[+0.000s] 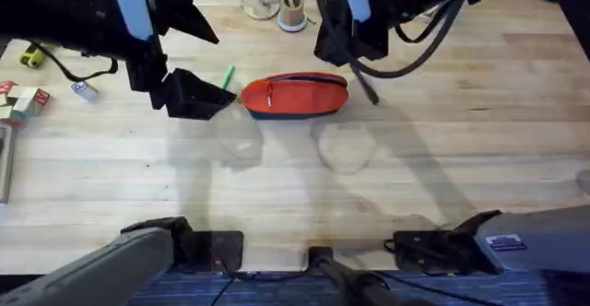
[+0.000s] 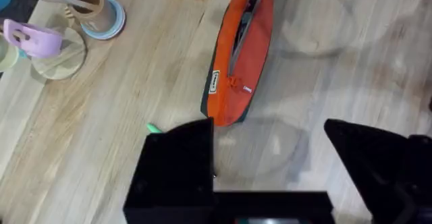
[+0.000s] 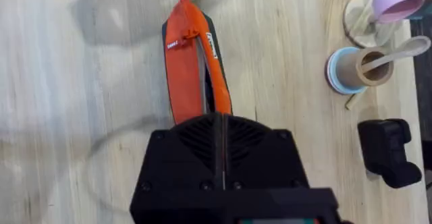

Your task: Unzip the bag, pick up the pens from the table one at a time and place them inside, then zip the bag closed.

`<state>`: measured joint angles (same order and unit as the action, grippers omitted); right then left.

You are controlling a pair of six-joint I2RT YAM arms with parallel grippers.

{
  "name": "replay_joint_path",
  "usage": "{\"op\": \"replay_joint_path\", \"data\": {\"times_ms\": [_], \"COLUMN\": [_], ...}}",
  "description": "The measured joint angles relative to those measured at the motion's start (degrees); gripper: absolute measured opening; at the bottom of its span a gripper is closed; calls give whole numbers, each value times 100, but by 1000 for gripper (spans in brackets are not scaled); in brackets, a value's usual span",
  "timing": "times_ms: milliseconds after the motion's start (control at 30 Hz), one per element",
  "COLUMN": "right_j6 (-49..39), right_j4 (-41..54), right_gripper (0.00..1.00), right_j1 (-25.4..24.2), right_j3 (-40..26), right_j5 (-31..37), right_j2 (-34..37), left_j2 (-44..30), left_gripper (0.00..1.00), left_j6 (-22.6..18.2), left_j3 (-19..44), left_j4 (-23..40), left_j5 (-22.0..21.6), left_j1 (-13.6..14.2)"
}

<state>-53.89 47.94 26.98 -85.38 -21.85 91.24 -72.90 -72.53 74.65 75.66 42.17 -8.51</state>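
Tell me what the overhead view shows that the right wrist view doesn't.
Overhead alone: both arm bases, a yellow-and-black tool and small blocks at the table's far left, plus the open left gripper beside the green pen. Right wrist alone: the right gripper closed at the pouch's end, seen up close. Both: the orange-red pouch, the green pen, the wooden cup, the table.

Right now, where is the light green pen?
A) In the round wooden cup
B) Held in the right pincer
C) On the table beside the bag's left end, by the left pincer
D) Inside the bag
C: the green pen lies on the table just off the bag's left end, next to the left pincer.
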Motion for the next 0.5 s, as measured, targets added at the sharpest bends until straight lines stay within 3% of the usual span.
{"op": "replay_joint_path", "data": {"times_ms": [267, 500], "right_j6": [2, 2], "right_j4": [54, 54], "right_gripper": [29, 30], "right_j1": [29, 89], "right_j3": [-4, -7], "right_j5": [-1, 0], "right_j2": [60, 539], "left_j2": [0, 0], "left_gripper": [993, 993], "left_j6": [0, 0], "left_j3": [0, 0], "left_j4": [0, 0], "left_j5": [0, -37], "left_j1": [0, 0]}}
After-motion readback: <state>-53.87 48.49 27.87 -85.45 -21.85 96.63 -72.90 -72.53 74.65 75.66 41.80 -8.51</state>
